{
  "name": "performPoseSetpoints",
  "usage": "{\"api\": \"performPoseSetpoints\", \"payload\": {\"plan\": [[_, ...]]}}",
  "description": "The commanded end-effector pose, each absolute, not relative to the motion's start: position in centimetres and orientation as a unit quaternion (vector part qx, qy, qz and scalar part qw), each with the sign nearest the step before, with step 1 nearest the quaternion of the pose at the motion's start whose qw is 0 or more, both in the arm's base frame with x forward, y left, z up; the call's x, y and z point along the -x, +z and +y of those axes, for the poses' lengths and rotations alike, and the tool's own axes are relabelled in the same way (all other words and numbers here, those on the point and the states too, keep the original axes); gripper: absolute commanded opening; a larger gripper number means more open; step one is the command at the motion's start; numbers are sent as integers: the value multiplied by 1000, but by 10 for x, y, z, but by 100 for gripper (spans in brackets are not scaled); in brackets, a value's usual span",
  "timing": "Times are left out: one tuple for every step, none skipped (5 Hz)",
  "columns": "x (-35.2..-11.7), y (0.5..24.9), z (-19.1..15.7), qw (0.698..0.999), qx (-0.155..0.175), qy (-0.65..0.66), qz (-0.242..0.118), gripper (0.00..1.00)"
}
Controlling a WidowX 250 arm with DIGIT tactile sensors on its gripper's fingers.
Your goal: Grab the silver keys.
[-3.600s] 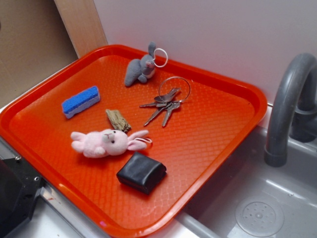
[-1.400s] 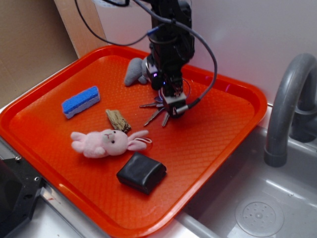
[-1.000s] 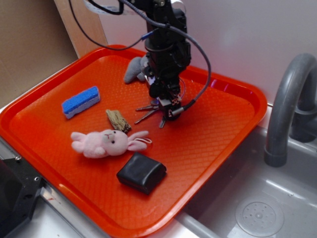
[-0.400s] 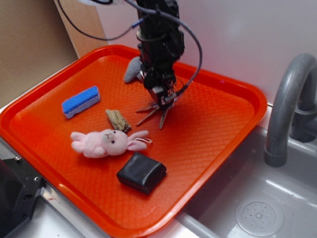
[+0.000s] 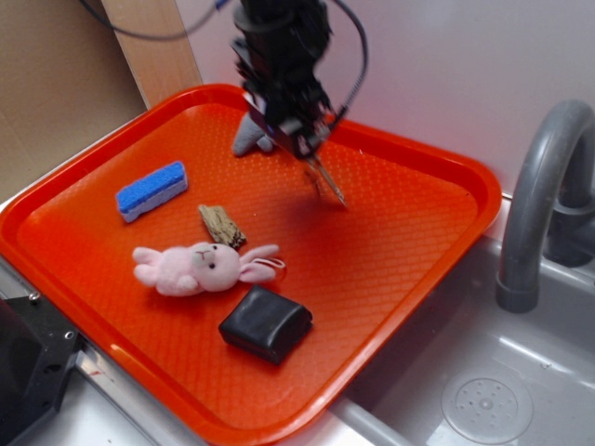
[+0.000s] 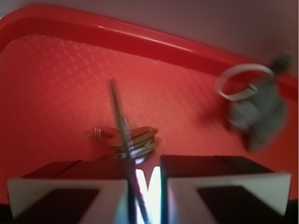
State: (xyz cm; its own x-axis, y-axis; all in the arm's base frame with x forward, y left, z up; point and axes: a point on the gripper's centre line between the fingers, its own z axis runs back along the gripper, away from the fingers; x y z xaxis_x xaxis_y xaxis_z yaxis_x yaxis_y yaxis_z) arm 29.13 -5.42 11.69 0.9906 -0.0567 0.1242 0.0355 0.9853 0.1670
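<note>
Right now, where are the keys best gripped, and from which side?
From above, at the bunched heads by the ring, probably. The gripper is shut there, the thin ring passing between its pads, and the keys seem to hang clear of the tray.

Orange tray (image 5: 437, 232) holds blue sponge (image 5: 152, 190), pink bunny (image 5: 200, 267), black pouch (image 5: 266, 323); perhaps bark (image 5: 221, 226).

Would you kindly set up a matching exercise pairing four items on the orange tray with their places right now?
Items:
1. bunch of thin silver metal keys
2. blue rectangular sponge
3. pink plush bunny
4. black soft pouch

Places:
A. nearest the tray's front edge
B. hanging from the pincer, off the tray
C. between wood chip and pouch
D. left part of tray

Pairs: 1-B, 2-D, 3-C, 4-A
</note>
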Motion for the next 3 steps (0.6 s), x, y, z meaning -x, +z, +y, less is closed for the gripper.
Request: {"api": "performPoseSetpoints", "payload": {"plan": [[-249,227,-33,988,-109,75,-80,0],[-229,275,-22,987,-100,74,-98,0],[-217,296,-14,986,-83,80,-118,0]]}}
